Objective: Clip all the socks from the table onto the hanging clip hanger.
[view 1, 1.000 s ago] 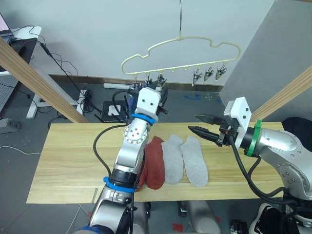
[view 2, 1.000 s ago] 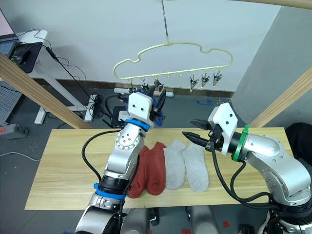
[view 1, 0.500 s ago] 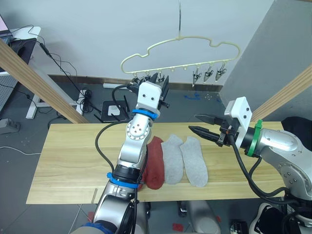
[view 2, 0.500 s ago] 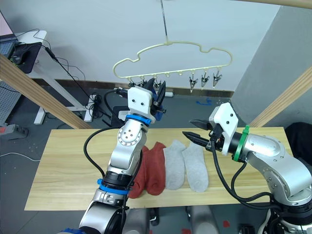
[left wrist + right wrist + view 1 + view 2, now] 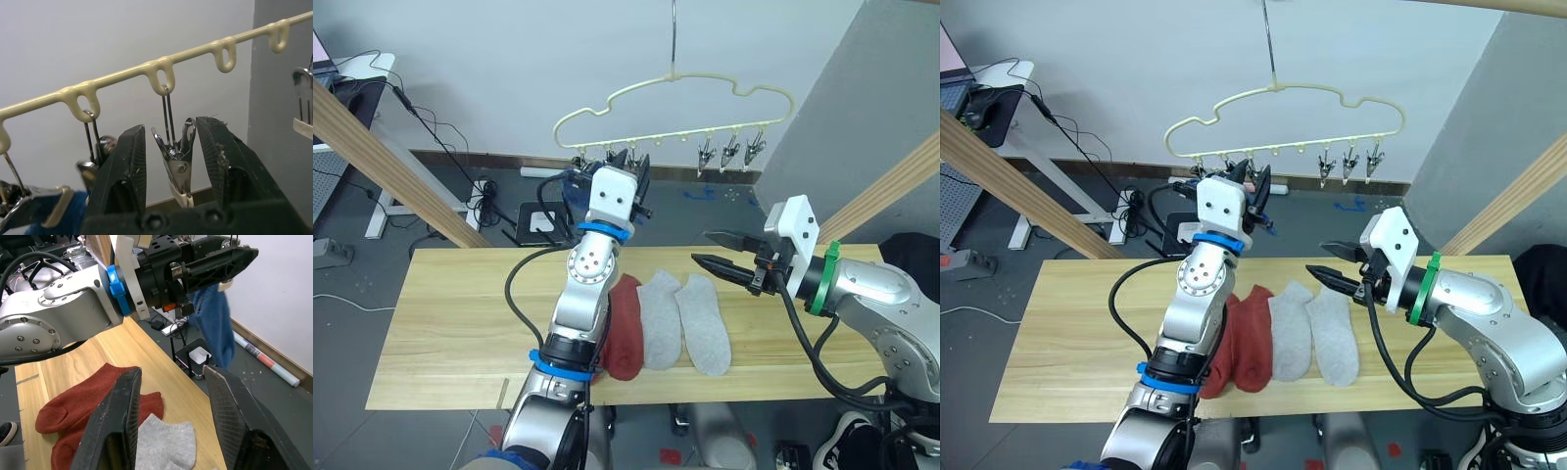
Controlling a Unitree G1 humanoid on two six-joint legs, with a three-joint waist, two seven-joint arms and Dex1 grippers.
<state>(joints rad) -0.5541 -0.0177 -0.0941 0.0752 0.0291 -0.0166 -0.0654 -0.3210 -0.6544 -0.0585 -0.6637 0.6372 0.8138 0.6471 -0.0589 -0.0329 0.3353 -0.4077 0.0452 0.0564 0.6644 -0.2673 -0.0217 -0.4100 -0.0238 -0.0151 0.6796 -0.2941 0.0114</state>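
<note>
Four socks lie on the bench [image 5: 450, 323] below the right end effector [image 5: 713, 249], which is spread and empty: two rust red socks [image 5: 1244, 338], two light grey socks [image 5: 1317, 333]. A blue sock [image 5: 215, 323] hangs, apparently clipped, beside the left end effector [image 5: 171, 161], spread around a clip [image 5: 175, 164] on the clip hanger [image 5: 675, 83].

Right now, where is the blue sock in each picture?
Left eye view: the blue sock peeks out beside the left gripper.
Right eye view: a blue scrap beside that same gripper.
Left wrist view: blue cloth next to one black finger, held in a clip.
Right wrist view: it hangs under the left gripper.
Shared landmark: the left gripper.
</note>
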